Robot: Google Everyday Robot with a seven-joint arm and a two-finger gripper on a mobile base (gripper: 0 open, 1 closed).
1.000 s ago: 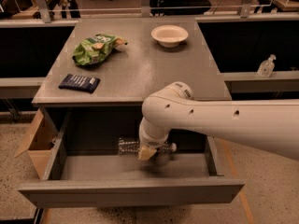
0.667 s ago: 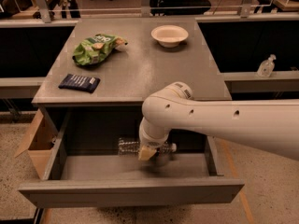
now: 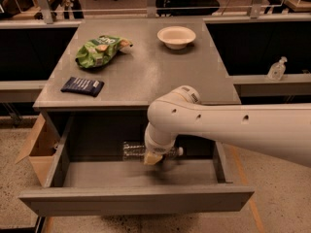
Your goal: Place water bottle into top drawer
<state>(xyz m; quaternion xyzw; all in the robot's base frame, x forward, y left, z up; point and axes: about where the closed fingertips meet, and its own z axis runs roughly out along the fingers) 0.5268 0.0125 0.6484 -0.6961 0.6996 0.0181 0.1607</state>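
Camera view: pincer (image 3: 152,159) at ribbed bottle (image 3: 133,149)

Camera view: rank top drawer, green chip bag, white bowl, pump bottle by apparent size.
1. top drawer
2. green chip bag
3. white bowl, farther back, so the gap is unsure
4. pump bottle
The gripper is down in the drawer, by the water bottle.

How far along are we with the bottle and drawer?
Done: the top drawer is open, and the water bottle lies on its side inside, near the back. In hand: the gripper is down at the bottle. Left: confirm release, then lift the arm clear.
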